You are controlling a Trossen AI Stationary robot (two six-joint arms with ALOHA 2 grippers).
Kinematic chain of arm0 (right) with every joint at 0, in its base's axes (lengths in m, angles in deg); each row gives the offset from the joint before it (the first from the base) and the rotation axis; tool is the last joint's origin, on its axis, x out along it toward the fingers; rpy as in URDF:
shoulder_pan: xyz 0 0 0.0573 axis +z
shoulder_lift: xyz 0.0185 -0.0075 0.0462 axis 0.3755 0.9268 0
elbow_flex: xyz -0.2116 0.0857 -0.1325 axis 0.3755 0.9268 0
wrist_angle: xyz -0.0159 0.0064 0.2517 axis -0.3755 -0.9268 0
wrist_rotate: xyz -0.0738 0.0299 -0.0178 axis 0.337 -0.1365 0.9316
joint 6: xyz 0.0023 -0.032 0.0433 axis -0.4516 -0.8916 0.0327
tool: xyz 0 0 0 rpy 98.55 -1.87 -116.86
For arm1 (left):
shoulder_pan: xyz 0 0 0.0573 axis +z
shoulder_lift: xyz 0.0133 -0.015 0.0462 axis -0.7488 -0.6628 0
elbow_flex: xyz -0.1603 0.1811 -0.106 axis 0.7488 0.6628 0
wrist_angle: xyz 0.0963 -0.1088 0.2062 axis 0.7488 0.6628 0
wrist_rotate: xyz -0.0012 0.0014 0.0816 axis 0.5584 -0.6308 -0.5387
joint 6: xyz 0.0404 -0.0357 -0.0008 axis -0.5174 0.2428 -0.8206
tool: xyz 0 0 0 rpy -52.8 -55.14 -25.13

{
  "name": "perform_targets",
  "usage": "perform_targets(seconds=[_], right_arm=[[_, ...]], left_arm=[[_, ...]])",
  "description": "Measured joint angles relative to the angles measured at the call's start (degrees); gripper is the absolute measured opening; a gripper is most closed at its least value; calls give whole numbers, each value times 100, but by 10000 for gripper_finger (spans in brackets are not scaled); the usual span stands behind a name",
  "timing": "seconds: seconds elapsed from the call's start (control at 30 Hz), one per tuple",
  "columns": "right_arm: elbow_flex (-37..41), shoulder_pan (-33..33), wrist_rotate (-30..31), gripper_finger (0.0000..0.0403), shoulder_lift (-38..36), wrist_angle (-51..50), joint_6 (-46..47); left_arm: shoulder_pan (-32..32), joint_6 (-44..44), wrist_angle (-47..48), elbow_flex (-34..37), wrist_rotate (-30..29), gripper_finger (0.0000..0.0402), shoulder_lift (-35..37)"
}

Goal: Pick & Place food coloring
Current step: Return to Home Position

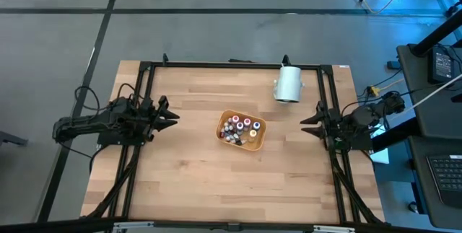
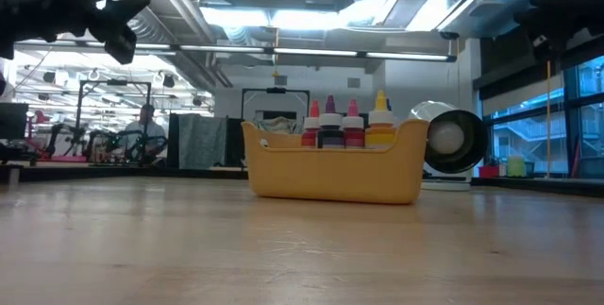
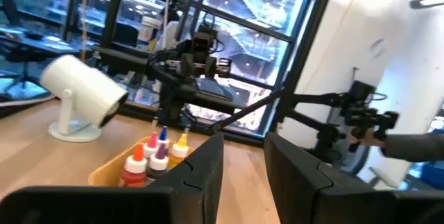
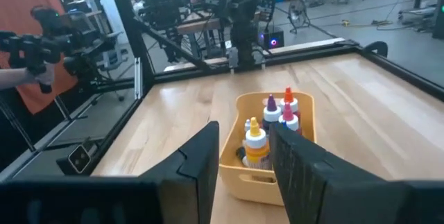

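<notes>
Several tiny food coloring bottles [image 1: 240, 128] with red, pink, blue and yellow caps stand upright inside a shallow orange tray [image 1: 258, 141] at the middle of the table; they also show in the low view as bottles [image 2: 342, 124] above the tray wall [image 2: 330, 173]. My left gripper [image 1: 173, 117] waits open at the table's left side, well above the wood, pointing at the tray. My right gripper [image 1: 307, 125] waits open at the table's right side, also facing the tray. In the wrist views the bottles [image 3: 156, 154] [image 4: 270, 123] stand beyond the gripper fingers.
A large white cylinder [image 1: 288, 84] on a round foot stands near the table's far edge, right of the tray. A dark metal frame [image 1: 216, 65] borders the table. Bare wood [image 1: 195, 175] lies between each gripper and the tray. People sit in the room beyond.
</notes>
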Motion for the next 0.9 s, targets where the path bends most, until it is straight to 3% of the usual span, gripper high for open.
perform_targets(seconds=[0.37,0.7,0.9], right_arm=[[8,1,192,129,-2,107,101],[1437,2,-53,129,-2,2585,-818],[1484,2,-165,129,9,2504,-1068]], left_arm=[[585,-149,709,-2,-25,102,205],[634,-148,693,-4,-25,102,203],[634,-148,692,-4,-25,102,194]])
